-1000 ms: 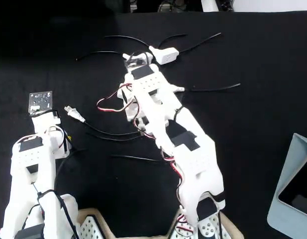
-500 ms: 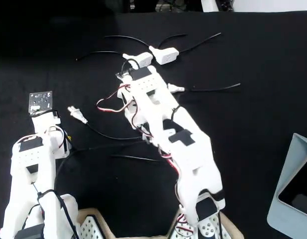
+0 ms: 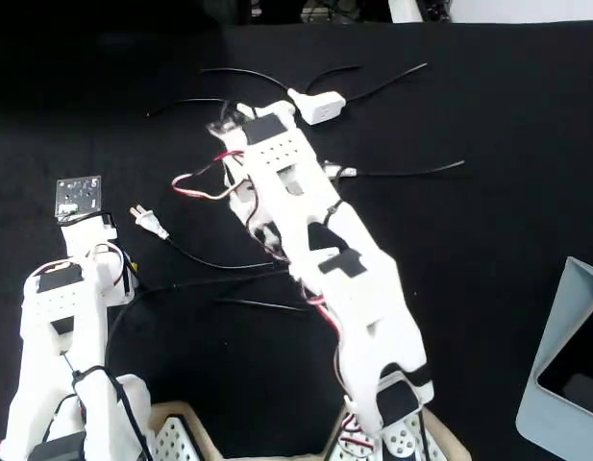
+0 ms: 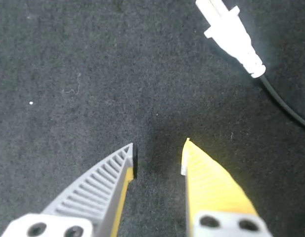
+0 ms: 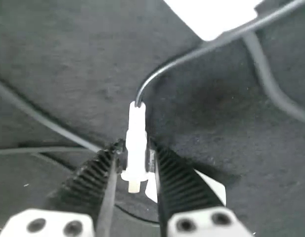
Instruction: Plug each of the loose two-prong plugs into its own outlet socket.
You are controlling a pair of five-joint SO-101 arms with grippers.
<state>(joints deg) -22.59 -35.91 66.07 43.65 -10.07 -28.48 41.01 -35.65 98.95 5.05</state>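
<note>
Toward the far side of the desk [image 3: 488,240], the right pincer [image 5: 135,150] pinches a white plug [image 5: 136,123] by its body, near the white outlet socket [image 3: 320,104]. The left pincer [image 4: 159,144] hangs spread over bare desk, with the second plug [image 4: 231,34] lying apart. I judge the held plug's stiff cord may twist it in that narrow grip, so its prongs miss the slots.

Right pincer [image 5: 135,150], clamped on a white plug [image 5: 136,123], has turned a little over the black surface [image 3: 488,115], close to the white socket block [image 3: 320,105].

The grey bin [image 3: 551,355] is cut off at the picture edge.
</note>
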